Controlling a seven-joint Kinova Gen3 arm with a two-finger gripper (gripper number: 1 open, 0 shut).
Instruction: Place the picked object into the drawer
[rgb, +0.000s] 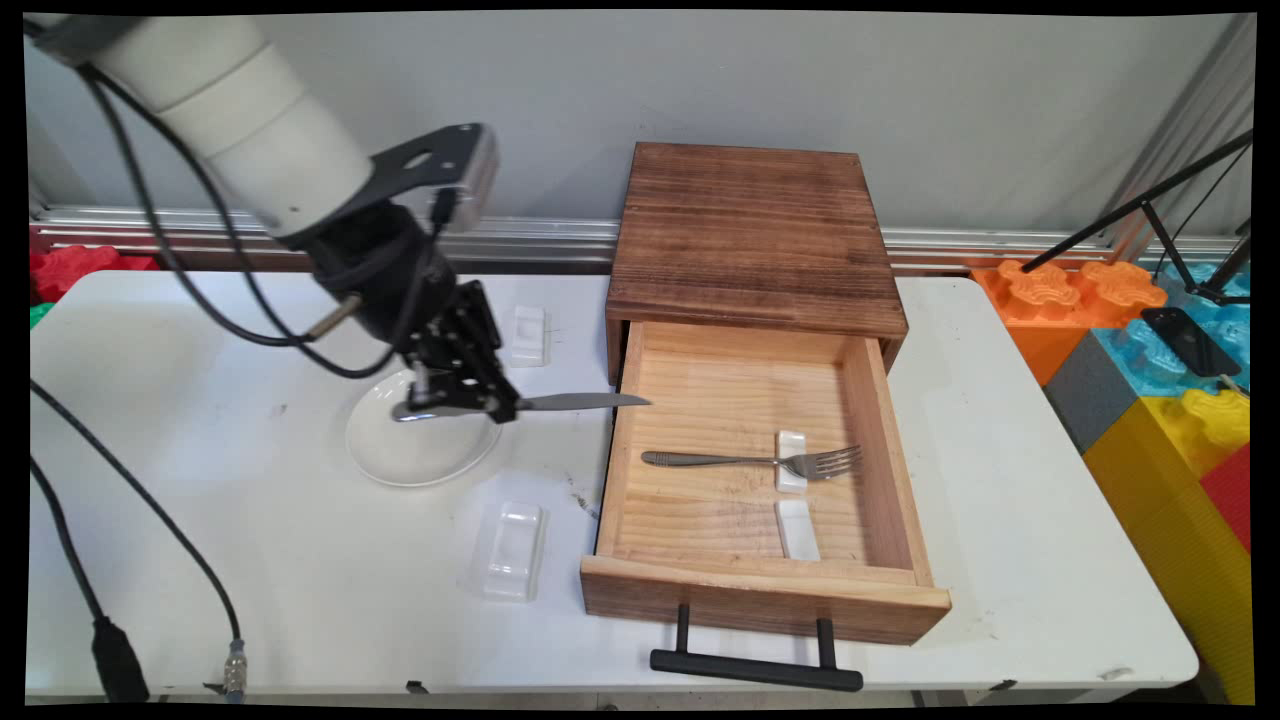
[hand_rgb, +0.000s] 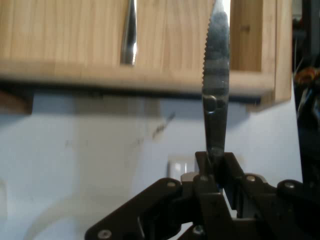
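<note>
A: What does the gripper have?

B: It is clenched on a table knife, gripping it near the middle. The handle end sticks out toward 9 o'clock over the white plate, and the serrated blade points toward 3 o'clock, its tip just reaching the left wall of the open wooden drawer.

A: Why hold it level like that?

B: My guess is that a flat, sideways hold keeps the blade clear of the drawer wall. In the hand view the blade runs straight up from the fingers, over the drawer's edge.

A: What's inside the drawer?

B: A fork lies with its neck propped on a small white rest. A second white rest sits bare at 6 o'clock of it.

A: And on the table?

B: A clear plastic tray at 5 o'clock of the plate, and another white rest at 1 o'clock of it.

A: Any writing?

B: None that I can read.
</note>
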